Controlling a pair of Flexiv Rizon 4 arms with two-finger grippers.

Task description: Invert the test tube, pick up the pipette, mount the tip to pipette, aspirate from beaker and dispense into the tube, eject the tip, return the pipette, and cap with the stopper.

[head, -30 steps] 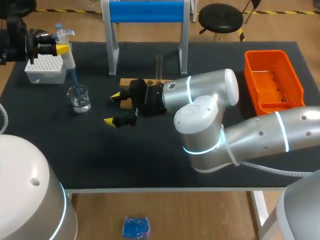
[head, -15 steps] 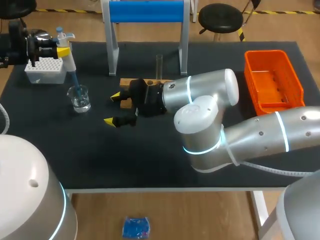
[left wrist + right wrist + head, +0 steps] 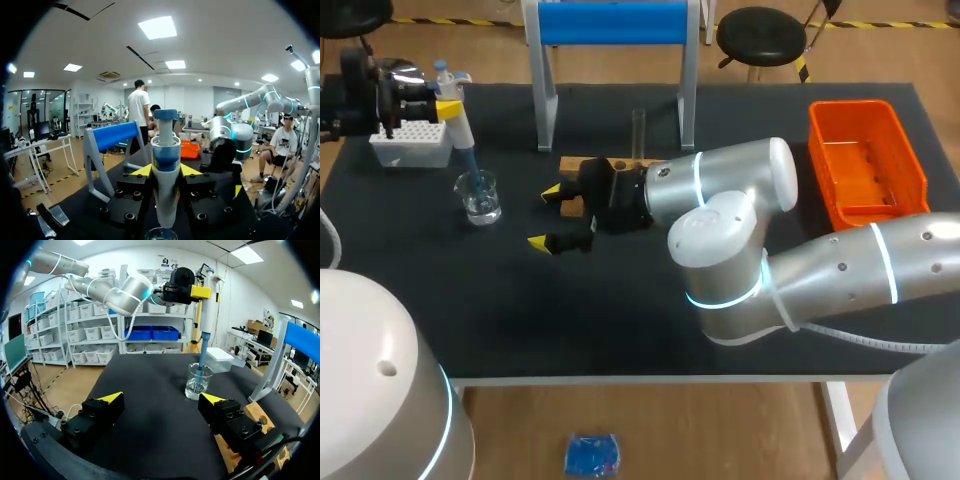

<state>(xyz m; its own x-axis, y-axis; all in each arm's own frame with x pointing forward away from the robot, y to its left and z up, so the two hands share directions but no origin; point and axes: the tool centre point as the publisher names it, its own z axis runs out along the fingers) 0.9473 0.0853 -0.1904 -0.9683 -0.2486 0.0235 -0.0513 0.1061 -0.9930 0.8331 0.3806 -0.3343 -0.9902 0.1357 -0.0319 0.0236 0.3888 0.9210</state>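
Note:
My left gripper [image 3: 438, 101] is shut on a white pipette [image 3: 455, 115] at the table's far left. The pipette's blue tip [image 3: 468, 162] points down into a glass beaker [image 3: 479, 196] holding clear liquid. In the left wrist view the pipette [image 3: 165, 165] stands upright between the yellow tips of my left gripper [image 3: 165, 171], with the beaker rim [image 3: 161, 233] just under it. My right gripper [image 3: 546, 216] hangs open and empty to the right of the beaker, in front of a wooden block [image 3: 582, 164]. A clear test tube [image 3: 638, 133] stands upright at that block. In the right wrist view the beaker [image 3: 196, 381] lies ahead of my right gripper [image 3: 162, 399].
A white tip rack [image 3: 412, 137] sits behind the beaker at the far left. A stand with a blue top bar [image 3: 611, 24] rises at the back middle. An orange bin [image 3: 865, 160] is at the right. My right arm's bulky joints [image 3: 720, 230] cover the table's middle.
My left gripper has lowered slightly with the pipette, its tip staying in the beaker. The right arm has not moved.

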